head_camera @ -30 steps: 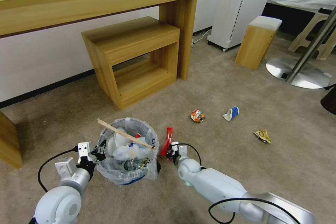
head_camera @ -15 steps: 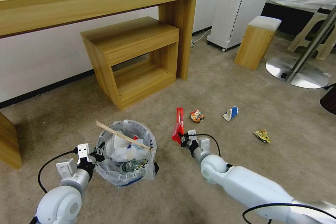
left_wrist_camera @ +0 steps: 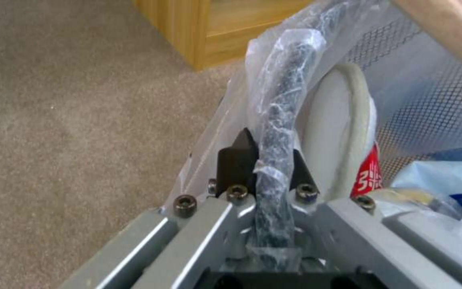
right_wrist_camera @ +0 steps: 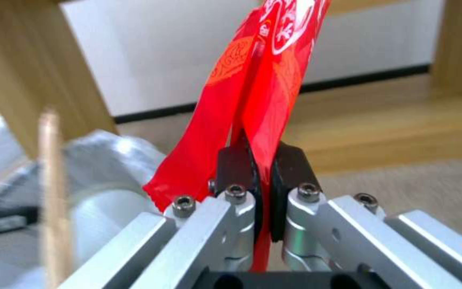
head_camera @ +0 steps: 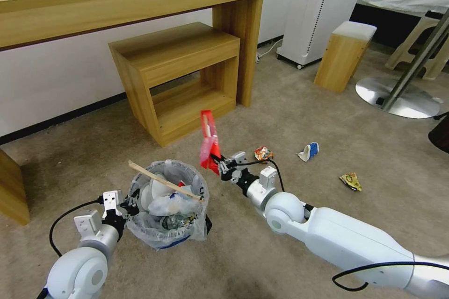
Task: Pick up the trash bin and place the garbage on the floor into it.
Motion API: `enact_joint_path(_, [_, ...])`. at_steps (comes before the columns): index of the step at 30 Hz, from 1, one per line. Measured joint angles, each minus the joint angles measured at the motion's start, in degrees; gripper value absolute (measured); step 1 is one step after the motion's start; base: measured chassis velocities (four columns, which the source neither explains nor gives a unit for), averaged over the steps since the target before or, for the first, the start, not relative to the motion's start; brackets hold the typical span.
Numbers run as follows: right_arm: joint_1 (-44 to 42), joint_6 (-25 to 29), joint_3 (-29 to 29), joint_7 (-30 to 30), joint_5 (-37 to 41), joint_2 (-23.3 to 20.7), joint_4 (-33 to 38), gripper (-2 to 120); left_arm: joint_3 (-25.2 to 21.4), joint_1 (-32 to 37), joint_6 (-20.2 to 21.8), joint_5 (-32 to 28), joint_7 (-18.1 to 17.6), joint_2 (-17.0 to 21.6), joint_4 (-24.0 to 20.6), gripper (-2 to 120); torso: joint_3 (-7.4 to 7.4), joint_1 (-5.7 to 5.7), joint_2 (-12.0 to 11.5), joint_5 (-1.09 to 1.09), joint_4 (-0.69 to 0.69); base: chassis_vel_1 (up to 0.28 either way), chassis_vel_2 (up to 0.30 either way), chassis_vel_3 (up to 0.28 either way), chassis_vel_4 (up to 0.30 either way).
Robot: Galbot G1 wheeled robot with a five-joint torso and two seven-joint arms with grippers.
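Holding a red wrapper (head_camera: 208,142) pinched upright in its closed fingers, the right gripper (head_camera: 218,164) hangs above the carpet (head_camera: 304,117), just beside the trash bin (head_camera: 168,205).

The left gripper (head_camera: 132,202) is clamped on the bin's bag-covered rim. Inside lies a white slipper (left_wrist_camera: 338,128). On the carpet farther right lie an orange packet (head_camera: 263,154), a paper cup (head_camera: 309,151) and a yellow packet (head_camera: 351,181).

A wooden stick (head_camera: 164,180) lies across the trash bin's (head_camera: 168,229) mouth.
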Motion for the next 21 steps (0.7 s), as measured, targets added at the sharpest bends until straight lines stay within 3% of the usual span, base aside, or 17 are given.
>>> enact_joint_path(21, [4.3, 0.1, -5.9, -4.0, 0.7, -1.6, 3.3, 2, -0.4, -0.4, 0.8, -1.5, -1.0, 0.8, -1.5, 0, 0.0, 0.0, 0.0, 0.0, 0.0, 0.0, 0.0, 0.0, 0.0])
